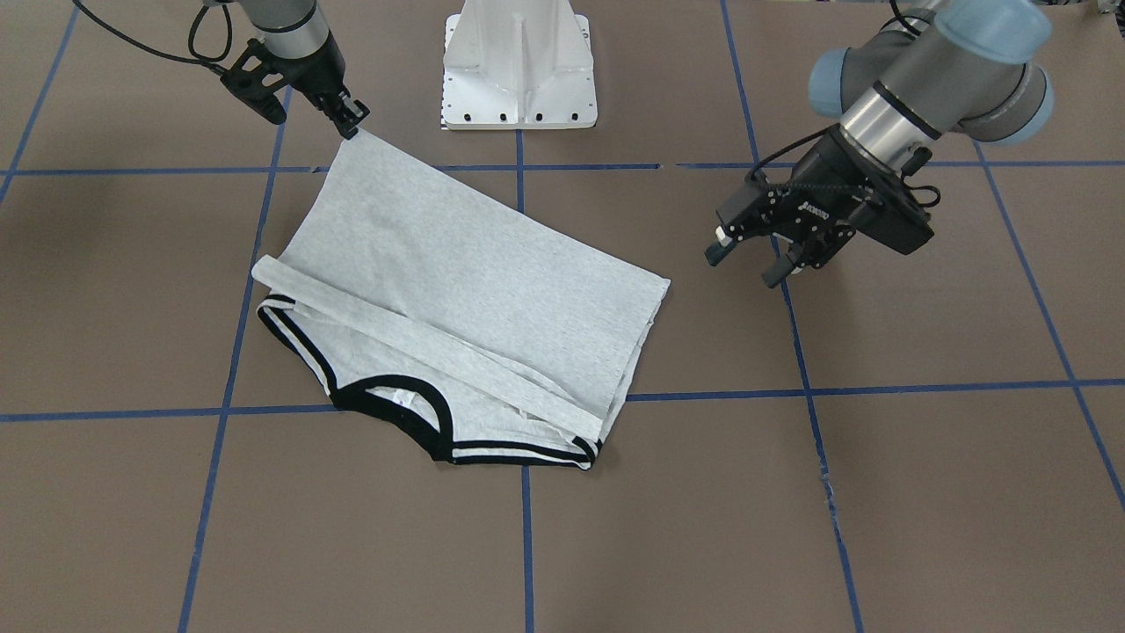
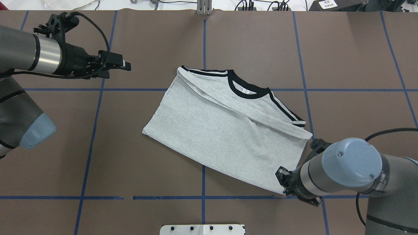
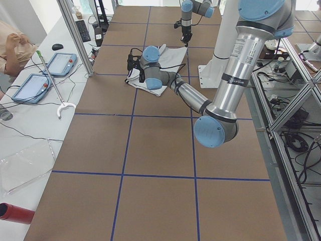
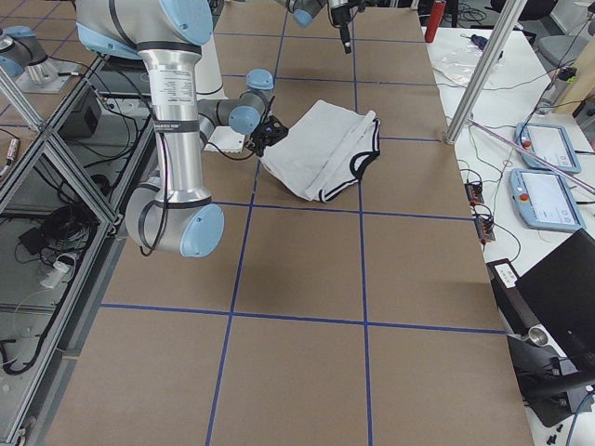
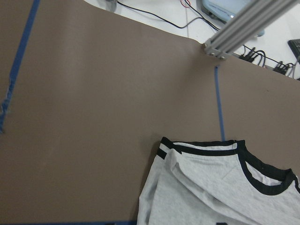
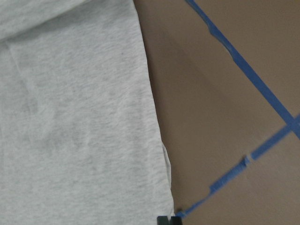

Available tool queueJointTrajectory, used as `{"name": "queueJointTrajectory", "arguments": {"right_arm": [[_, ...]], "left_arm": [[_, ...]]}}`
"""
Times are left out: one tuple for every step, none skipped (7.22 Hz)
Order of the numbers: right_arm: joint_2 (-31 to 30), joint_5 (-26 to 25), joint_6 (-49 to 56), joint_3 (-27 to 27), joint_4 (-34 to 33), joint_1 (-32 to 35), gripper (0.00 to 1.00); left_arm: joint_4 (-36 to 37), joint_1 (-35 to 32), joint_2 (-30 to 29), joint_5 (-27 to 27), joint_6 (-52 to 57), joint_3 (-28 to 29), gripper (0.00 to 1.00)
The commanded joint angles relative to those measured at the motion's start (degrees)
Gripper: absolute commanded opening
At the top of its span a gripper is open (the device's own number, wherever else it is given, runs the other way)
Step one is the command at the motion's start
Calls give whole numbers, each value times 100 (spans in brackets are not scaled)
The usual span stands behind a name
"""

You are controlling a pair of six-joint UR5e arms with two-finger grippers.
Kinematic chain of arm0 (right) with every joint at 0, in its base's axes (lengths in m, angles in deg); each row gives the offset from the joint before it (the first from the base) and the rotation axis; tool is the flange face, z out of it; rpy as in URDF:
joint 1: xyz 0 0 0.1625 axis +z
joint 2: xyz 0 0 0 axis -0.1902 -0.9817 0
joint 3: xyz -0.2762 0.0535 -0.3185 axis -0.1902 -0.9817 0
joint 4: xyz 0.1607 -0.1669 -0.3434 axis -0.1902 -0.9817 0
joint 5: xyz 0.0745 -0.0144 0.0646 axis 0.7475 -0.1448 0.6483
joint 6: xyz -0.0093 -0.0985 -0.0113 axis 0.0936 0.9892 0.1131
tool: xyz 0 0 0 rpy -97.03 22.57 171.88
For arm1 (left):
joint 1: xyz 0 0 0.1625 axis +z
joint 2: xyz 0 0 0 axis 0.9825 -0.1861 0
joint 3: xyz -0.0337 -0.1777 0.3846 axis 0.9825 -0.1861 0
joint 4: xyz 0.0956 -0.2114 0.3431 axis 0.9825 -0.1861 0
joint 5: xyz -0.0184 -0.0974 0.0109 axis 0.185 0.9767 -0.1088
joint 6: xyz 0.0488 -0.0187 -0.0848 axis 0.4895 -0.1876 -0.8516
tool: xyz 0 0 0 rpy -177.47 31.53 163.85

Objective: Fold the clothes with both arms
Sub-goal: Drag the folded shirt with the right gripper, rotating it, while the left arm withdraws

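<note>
My right gripper (image 1: 353,120) is clamped on the T-shirt's (image 1: 475,281) hem corner, the one nearest the white pedestal (image 1: 518,70). My left gripper (image 1: 747,264) hangs off the shirt's side edge, jaws apart, over bare brown table (image 1: 923,492) with blue tape lines (image 1: 879,387). The shirt lies folded and flat, its black collar (image 1: 442,429) on the side away from the pedestal.

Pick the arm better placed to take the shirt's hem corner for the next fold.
Right, probably. The right gripper is already at the T-shirt hem corner nearest the robot's base. The left gripper hangs open, well clear of the cloth, beside its folded side edge.
</note>
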Motion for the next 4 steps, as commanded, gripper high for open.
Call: {"name": "queueJointTrajectory", "arguments": {"right_arm": [[-373,572,-10,443,-267,-879,0],[-497,573,-19,524,-267,-1300,0],[-516,564,-88,525,-276,-1583,0],[-499,521,-324,516,-276,-1734,97]], "left_arm": [[19,161,433,355,-722,-745,99],[71,406,442,365,-741,-748,99],[437,695,433,226,-836,-774,99],[685,916,425,59,-1046,-774,99]]}}
